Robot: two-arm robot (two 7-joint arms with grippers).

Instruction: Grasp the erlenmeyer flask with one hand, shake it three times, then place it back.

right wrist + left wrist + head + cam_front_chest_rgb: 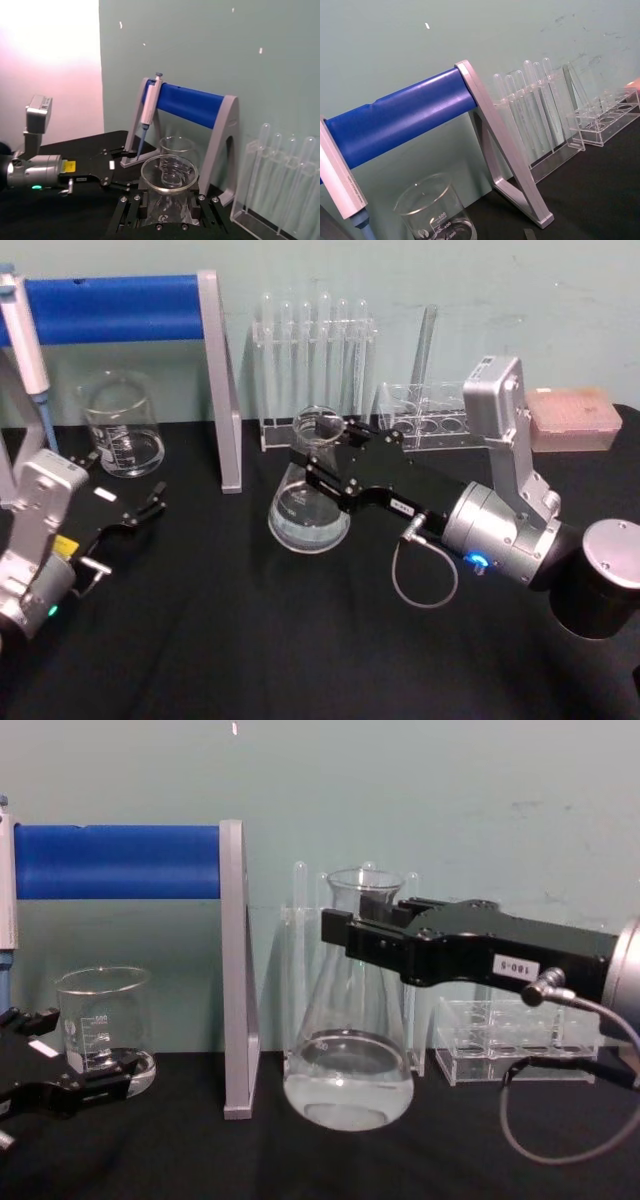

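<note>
1. Left gripper [125, 490] sits at 8 o'clock over the black table [250, 640], fingers spread, holding nothing.
2. Beaker [122, 430] stands at its 12 o'clock, beneath the blue pipette stand [120, 308].
3. Erlenmeyer flask [310, 502] is upright near centre, before the test-tube rack [315, 350].
4. Right gripper [322, 440], reaching from 4 o'clock, clamps the flask's neck.

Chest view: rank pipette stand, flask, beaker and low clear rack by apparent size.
1. pipette stand
2. erlenmeyer flask, right gripper around its neck
3. beaker and low clear rack look alike; rack sits farther back.
</note>
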